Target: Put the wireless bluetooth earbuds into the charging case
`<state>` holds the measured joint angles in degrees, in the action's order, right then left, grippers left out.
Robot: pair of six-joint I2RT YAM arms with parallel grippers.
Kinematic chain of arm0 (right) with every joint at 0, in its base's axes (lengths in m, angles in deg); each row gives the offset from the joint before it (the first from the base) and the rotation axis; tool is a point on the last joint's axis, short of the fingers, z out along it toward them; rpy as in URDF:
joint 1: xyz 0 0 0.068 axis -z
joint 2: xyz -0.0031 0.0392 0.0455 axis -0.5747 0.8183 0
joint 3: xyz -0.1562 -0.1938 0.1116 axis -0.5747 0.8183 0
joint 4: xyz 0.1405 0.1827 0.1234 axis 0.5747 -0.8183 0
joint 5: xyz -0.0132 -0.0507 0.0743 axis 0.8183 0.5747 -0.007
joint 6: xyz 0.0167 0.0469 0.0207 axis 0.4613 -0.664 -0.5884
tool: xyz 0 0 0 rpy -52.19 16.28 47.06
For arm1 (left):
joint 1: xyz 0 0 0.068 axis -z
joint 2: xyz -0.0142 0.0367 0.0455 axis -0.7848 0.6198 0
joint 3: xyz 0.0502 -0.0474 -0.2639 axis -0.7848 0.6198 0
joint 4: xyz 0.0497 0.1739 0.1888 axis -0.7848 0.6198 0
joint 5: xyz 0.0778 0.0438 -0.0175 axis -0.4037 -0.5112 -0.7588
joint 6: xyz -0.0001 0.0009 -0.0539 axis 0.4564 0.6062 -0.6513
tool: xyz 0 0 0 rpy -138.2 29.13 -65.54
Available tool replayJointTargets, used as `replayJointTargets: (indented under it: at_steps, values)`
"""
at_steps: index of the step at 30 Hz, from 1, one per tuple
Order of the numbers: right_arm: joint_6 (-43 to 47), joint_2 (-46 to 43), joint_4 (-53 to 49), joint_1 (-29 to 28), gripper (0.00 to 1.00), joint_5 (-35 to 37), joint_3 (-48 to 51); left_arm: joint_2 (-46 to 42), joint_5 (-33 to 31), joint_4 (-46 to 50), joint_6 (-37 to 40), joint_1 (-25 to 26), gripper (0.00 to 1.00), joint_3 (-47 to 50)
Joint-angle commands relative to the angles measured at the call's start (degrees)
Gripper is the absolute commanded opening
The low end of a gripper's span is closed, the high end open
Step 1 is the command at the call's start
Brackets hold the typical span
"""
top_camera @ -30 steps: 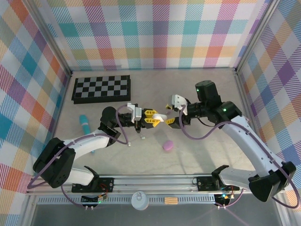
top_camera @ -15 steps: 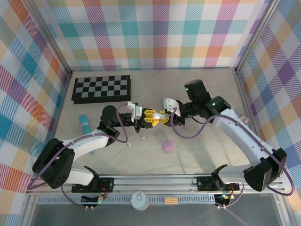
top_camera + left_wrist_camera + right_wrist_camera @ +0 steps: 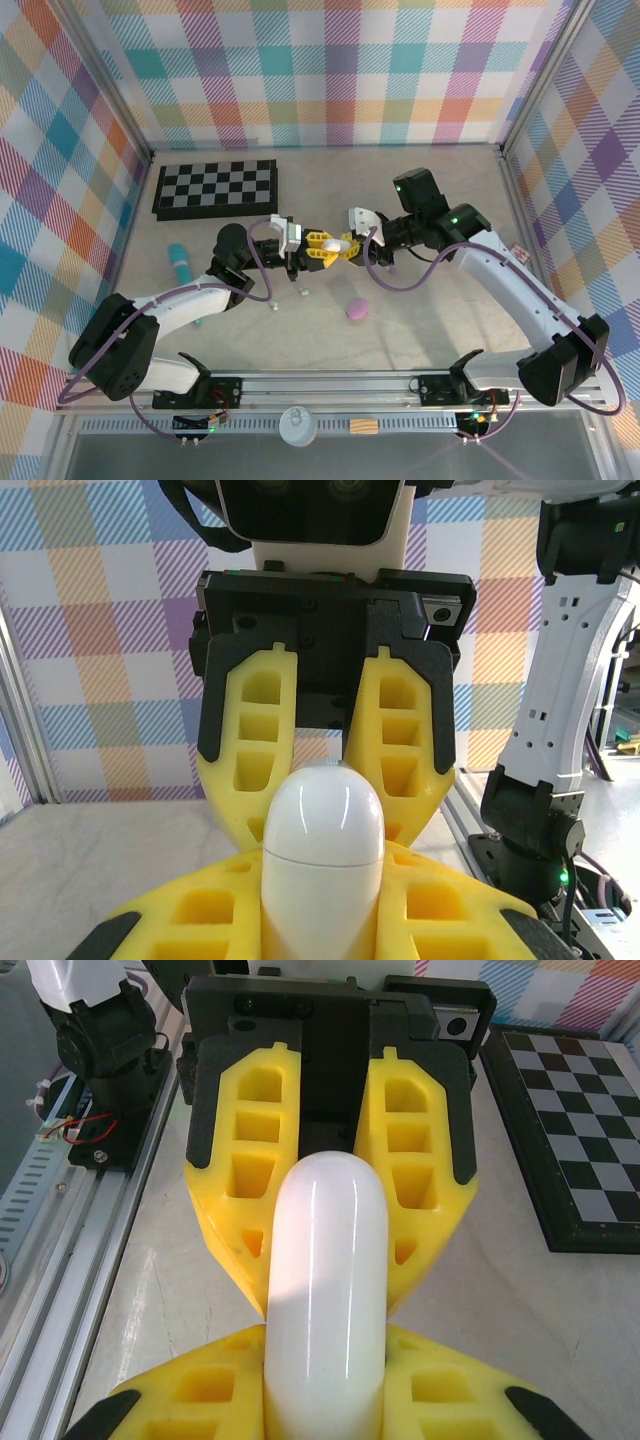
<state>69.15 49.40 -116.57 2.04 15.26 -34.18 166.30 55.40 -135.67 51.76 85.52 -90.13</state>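
Left pincer point(image 3: 320, 247) is clamped on one end of the white charging case point(image 3: 333, 243), right pincer point(image 3: 350, 250) hugs the other, jaws snug against it, and the case hangs mid-air between them, lid shut! Below, a purple case point(image 3: 356, 309) sits apart and tiny pale earbuds point(image 3: 303, 291) lie loose. Nothing inserted yet, I'd say; opening comes first.

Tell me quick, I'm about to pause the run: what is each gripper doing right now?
Left gripper: closed on the white case.
Right gripper: closed on the same white case, from its other end.
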Motion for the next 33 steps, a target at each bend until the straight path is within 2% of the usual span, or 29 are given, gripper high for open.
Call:
replayJointTargets:
  at_steps: [1, 3, 5, 9, 10, 13, 15, 16, 22, 25, 27, 30, 33]
  values:
    - [-0.12, -1.59, 1.55, -0.55, 0.16, -3.55, 0.01, 0.45, 3.59, -4.10, -1.15, 0.19, 0.00, -0.76]
    - [0.05, -1.76, 0.85, -0.53, 0.16, -3.16, 0.01, 0.59, 3.66, -4.26, -1.24, 0.17, 0.02, -0.59]
    - [0.17, -1.96, 0.49, -0.53, 0.16, -2.45, 0.10, 0.60, 3.56, -4.41, -1.33, 0.19, 0.12, -0.58]
    - [-0.22, -2.08, 1.25, -0.54, 0.12, -0.23, 0.91, 0.51, 2.37, -4.70, -1.58, 0.19, 0.24, -0.66]
    - [-0.58, -1.93, 1.89, -0.46, 0.12, 0.23, 1.26, 0.53, 1.96, -4.93, -2.09, 0.19, 0.31, -0.57]
    - [-1.06, -1.57, 2.65, -0.45, 0.10, 0.96, 1.75, 0.06, -0.13, -5.57, -3.47, 0.19, 0.55, -0.10]
    - [-1.78, -1.39, 3.95, -0.23, 0.10, 1.48, 2.31, -0.97, -0.86, -4.37, -3.12, 0.19, 0.89, 0.42]
    - [-2.25, -1.29, 4.59, -0.03, 0.10, 1.61, 2.62, -1.69, -1.49, -3.31, -2.34, 0.19, 1.00, 0.92]
    - [-10.07, 0.69, 11.32, 3.01, 0.10, 2.66, 4.69, -9.45, -10.18, 8.38, 5.98, 0.19, 1.00, 5.24]
    - [-19.68, 3.71, 17.08, 6.45, 0.10, 2.82, 6.08, -15.34, -17.52, 15.80, 11.24, 0.19, 1.00, 8.00]
    - [-30.25, 6.69, 23.11, 9.30, 0.10, 4.37, 6.86, -19.33, -23.55, 21.84, 13.87, 0.15, 1.00, 9.31]
    - [-39.69, 13.20, 26.64, 11.86, 0.08, 6.72, 5.52, -23.52, -31.09, 25.28, 15.43, 0.19, 1.00, 11.99]
    - [-48.90, 20.66, 27.55, 13.38, 0.07, 10.64, 2.19, -25.10, -33.56, 29.63, 16.33, 0.23, 1.00, 12.21]
